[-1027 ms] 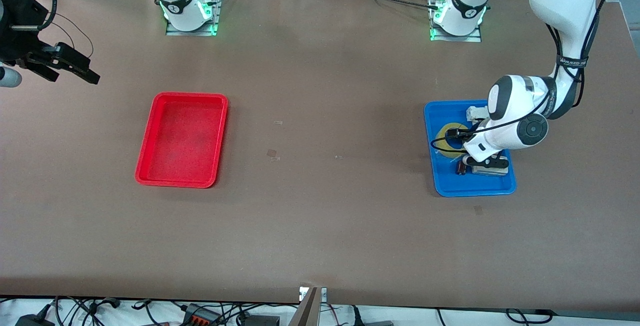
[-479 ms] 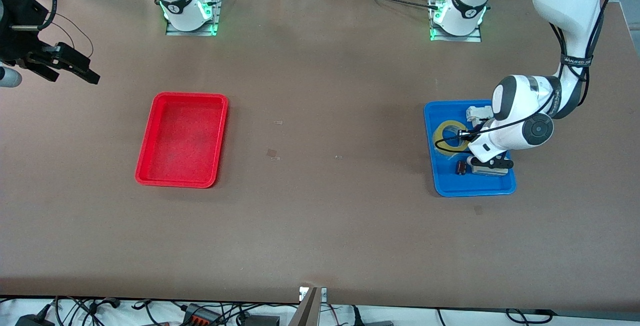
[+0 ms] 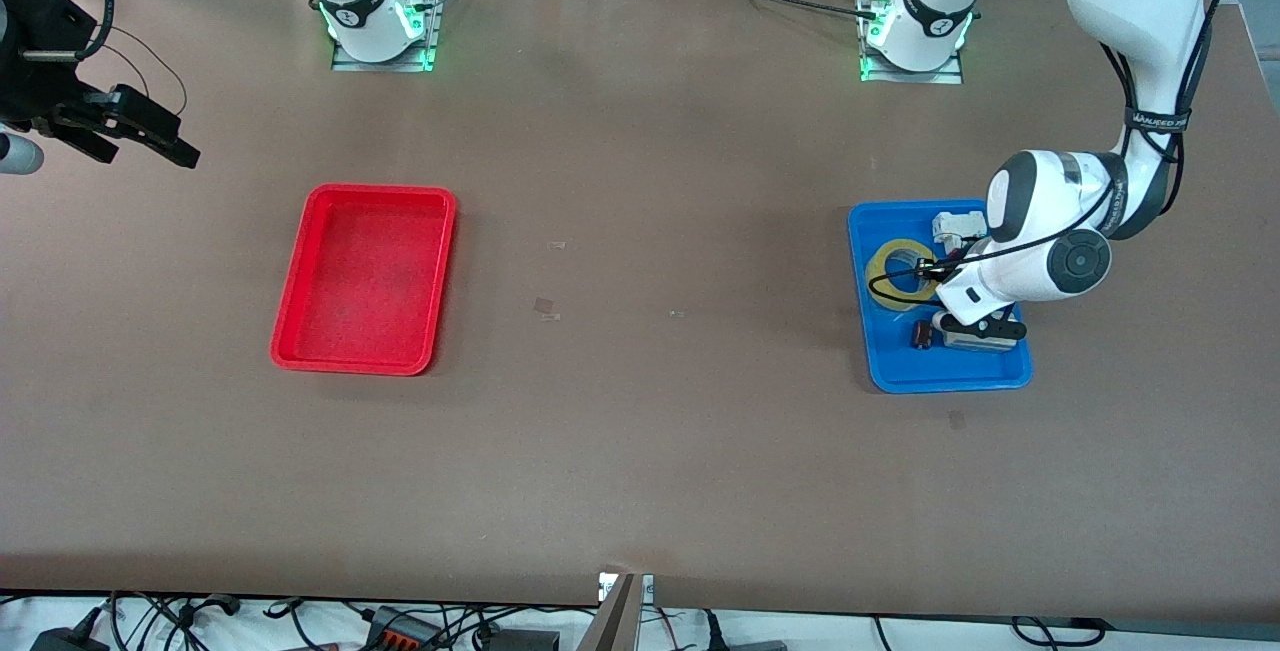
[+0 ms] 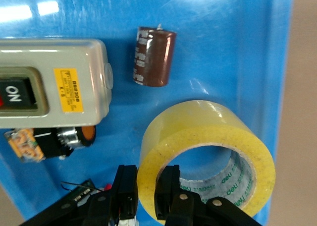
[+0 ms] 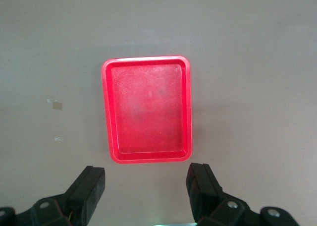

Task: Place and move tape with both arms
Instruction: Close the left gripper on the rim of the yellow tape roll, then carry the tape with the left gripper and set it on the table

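Blue tray (image 4: 257, 47) | yellowish translucent tape (image 4: 208, 137), apparently tilted | left hand (image 4: 147, 186) pinching wall

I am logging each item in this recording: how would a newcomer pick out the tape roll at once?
Find the blue tray at the left arm's end of the table. The tape lies in it, its wall pinched by the shut left gripper. It is the only yellowish see-through ring with a wide hole; beside it are a dark cylinder and a grey switch box.

2 trays: red tray (image 3: 363, 279), blue tray (image 3: 900, 376); 1 tape (image 4: 208, 151); 1 switch box (image 4: 52, 82); 1 capacitor (image 4: 154, 57).
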